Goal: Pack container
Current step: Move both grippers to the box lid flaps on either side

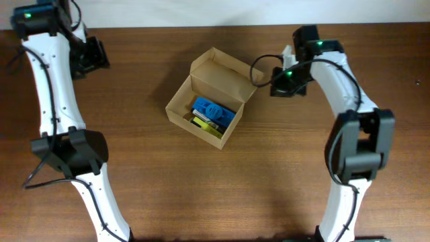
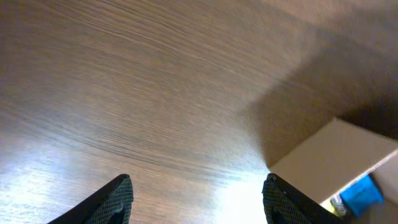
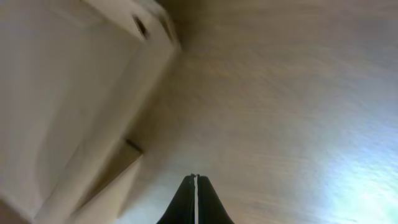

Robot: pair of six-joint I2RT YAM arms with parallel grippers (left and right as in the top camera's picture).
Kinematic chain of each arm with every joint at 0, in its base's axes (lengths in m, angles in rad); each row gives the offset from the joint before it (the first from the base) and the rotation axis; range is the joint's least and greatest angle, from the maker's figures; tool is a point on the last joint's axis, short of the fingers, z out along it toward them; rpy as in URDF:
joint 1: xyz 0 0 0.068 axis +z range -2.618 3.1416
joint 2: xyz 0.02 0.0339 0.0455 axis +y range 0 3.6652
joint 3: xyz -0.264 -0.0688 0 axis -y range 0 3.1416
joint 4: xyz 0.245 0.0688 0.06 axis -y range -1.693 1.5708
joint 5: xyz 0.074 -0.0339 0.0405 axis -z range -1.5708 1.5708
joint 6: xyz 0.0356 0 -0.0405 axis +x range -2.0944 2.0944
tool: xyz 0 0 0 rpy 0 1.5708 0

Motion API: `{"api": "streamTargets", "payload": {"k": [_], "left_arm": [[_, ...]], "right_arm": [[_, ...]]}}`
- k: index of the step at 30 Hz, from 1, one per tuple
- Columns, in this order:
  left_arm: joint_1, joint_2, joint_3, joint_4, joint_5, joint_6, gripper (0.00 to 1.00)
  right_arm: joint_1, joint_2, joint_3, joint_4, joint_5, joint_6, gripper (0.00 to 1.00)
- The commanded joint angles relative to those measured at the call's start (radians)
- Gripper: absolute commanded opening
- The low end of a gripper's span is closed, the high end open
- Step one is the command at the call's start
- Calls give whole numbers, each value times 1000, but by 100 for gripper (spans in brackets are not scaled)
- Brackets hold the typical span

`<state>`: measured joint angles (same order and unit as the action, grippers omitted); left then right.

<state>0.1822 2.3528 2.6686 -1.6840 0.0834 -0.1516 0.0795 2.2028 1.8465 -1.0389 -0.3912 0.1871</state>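
Note:
The container (image 1: 201, 94) is a tan cardboard box in the middle of the table, its hinged flap lid standing open at the back right. Inside lie a blue item (image 1: 213, 111) and a yellow-green item (image 1: 207, 126). My left gripper (image 1: 99, 59) is far off at the table's back left, open with nothing between its fingers (image 2: 118, 198); in its wrist view the container (image 2: 336, 155) and the blue item (image 2: 362, 194) show at the lower right. My right gripper (image 1: 265, 76) sits just right of the open lid, shut and empty (image 3: 196, 182), with the lid (image 3: 74, 93) to its left.
Bare brown wood surrounds the box on all sides. The white arm links and their dark joints (image 1: 70, 151) (image 1: 359, 138) stand over the left and right parts of the table. The table's back edge (image 1: 201, 25) runs just behind both grippers.

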Motion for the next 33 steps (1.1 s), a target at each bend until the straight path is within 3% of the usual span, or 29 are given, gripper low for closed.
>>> {"api": "streamTargets", "payload": {"k": [1, 4, 5, 12, 20, 21, 22, 23, 24, 28, 33], "left_arm": [[-18, 3, -32, 0, 25, 42, 66], [-24, 3, -45, 0, 26, 41, 67], [-26, 3, -50, 0, 26, 41, 72], [-49, 4, -98, 17, 30, 41, 73], [-113, 4, -219, 109, 87, 41, 73], [-121, 4, -238, 129, 93, 41, 64], [-126, 4, -254, 144, 93, 41, 36], [-130, 4, -278, 167, 97, 40, 14], [-130, 4, -300, 186, 105, 37, 5], [-117, 5, -392, 269, 168, 8, 2], [-71, 7, -509, 405, 419, 8, 2]], "right_arm": [[24, 33, -5, 79, -188, -2, 4], [37, 54, -5, 178, -247, 19, 4], [40, 60, -5, 215, -265, 32, 4], [62, 62, -5, 382, -497, 31, 4], [60, 59, -2, 354, -521, 32, 4], [47, 59, -1, 335, -506, 32, 4], [34, 59, -1, 311, -489, 32, 4], [19, 59, -1, 280, -469, 32, 4], [6, 60, -1, 245, -440, 32, 4], [-23, 60, -1, 135, -340, 19, 4], [-14, 63, -1, 117, -330, 5, 4]]}}
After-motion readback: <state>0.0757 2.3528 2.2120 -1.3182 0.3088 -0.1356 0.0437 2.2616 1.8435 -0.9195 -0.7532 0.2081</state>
